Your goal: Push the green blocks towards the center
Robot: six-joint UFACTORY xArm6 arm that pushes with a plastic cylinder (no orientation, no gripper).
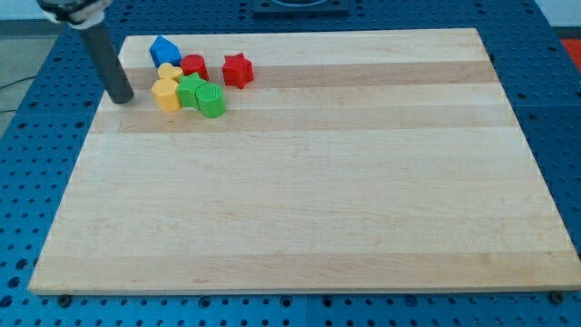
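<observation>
Two green blocks lie in a cluster at the board's upper left: a green star (190,88) and a green round block (211,101) just to its lower right, touching it. My tip (122,98) stands on the board at the view's left of the cluster, a short gap from the yellow hexagon block (166,94), which sits between the tip and the green star.
A yellow heart block (169,72), a blue block (164,50), a red round block (194,65) and a red star (237,70) surround the green blocks at the top. The wooden board (309,218) rests on a blue perforated table.
</observation>
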